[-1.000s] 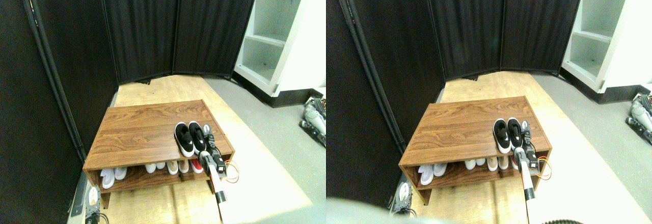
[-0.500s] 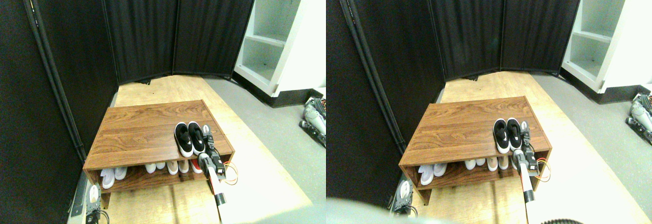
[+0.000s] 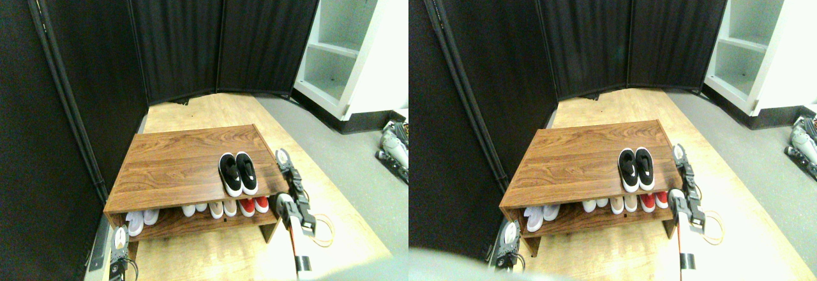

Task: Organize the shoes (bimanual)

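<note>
Right gripper off the shoe rack's right side, shoes paired on top

Whether the jaws of the right gripper (image 3: 283,160) are apart or together cannot be told; it stands just beyond the right edge of the shoe rack (image 3: 172,163), clear of the shoes (image 3: 237,173). The left gripper (image 3: 117,239) sits low by the rack's front left corner, its jaws unreadable too. The black shoes lie side by side, touching, near the top's front right corner. White, beige and red shoes (image 3: 254,205) line the lower shelf.
</note>
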`<state>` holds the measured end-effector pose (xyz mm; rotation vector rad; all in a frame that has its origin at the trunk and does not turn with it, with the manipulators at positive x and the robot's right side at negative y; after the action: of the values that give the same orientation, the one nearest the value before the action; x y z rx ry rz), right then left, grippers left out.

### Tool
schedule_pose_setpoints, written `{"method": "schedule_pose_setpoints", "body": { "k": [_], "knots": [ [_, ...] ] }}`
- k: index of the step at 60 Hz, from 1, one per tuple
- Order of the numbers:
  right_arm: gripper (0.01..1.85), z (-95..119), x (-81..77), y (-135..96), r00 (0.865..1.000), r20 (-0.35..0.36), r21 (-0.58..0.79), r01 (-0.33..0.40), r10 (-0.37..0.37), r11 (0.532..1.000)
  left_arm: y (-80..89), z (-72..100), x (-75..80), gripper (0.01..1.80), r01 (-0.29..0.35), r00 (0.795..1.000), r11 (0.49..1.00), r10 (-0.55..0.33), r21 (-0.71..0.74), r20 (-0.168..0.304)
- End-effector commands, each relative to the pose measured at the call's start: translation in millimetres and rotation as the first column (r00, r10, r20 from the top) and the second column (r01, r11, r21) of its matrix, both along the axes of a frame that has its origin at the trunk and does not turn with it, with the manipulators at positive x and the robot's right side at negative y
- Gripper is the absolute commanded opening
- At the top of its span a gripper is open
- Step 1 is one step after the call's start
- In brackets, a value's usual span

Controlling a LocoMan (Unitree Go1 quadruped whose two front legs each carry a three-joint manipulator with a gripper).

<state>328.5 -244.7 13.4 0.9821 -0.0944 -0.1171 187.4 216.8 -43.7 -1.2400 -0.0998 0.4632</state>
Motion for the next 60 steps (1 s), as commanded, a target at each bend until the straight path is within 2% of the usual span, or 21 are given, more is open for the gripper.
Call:
{"method": "schedule_pose_setpoints", "body": {
  "k": [1, 8, 13, 18, 21, 28, 30, 42, 49, 60],
  "knots": [
    [0.01, 26, -12.8, -3, 0.997, 0.081, 0.017, 0.005, -0.006, 1.000, -1.3, 3.5, 4.1, 0.01, 0.006, 1.000, 1.000, -0.006, 0.008, 0.021],
    [0.01, 26, -43.1, -8, 0.994, 0.108, 0.027, 0.005, -0.008, 1.000, -1.6, 4.0, 5.9, 0.01, 0.016, 1.000, 1.000, -0.016, 0.002, 0.014],
    [0.01, 20, -55.4, -8, 0.995, 0.101, 0.040, 0.002, -0.006, 0.999, -2.0, 4.6, 5.9, 0.01, 0.005, 1.000, 1.000, -0.005, 0.002, 0.015],
    [0.01, 9, -74.2, -1, 0.998, 0.051, 0.119, 0.016, -0.022, 0.993, -1.2, 4.7, 6.2, 0.01, 0.023, 1.000, 1.000, -0.023, -0.003, 0.011],
    [0.01, 4, -80.0, 2, 0.999, 0.036, 0.113, 0.032, -0.036, 0.993, -0.8, 4.5, 6.3, 0.01, 0.021, 1.000, 1.000, -0.021, 0.002, 0.013],
    [0.01, -18, -90.8, 13, 0.999, 0.031, 0.092, -0.019, 0.016, 0.996, -0.1, 4.6, 6.7, 0.01, 0.036, 0.999, 0.999, -0.036, -0.010, 0.015],
    [0.01, -26, -95.9, 18, 1.000, -0.017, 0.096, -0.021, 0.022, 0.995, -0.2, 5.1, 6.6, 0.01, 0.039, 0.999, 0.999, -0.039, -0.006, 0.009],
    [0.01, -34, -106.1, 36, 0.996, -0.058, 0.214, -0.050, 0.064, 0.975, -0.9, 6.6, 6.2, 0.01, 0.036, 0.999, 0.999, -0.036, 0.002, 0.006],
    [0.01, -35, -106.3, 42, 0.993, -0.081, 0.209, -0.068, 0.086, 0.975, -0.7, 6.3, 5.7, 0.01, 0.042, 0.999, 0.999, -0.042, -0.005, 0.008],
    [0.01, -35, -102.7, 47, 0.992, -0.071, 0.229, -0.084, 0.103, 0.970, 0.7, 5.7, 4.3, 0.01, 0.035, 0.999, 0.999, -0.035, 0.003, 0.013]
  ]
}}
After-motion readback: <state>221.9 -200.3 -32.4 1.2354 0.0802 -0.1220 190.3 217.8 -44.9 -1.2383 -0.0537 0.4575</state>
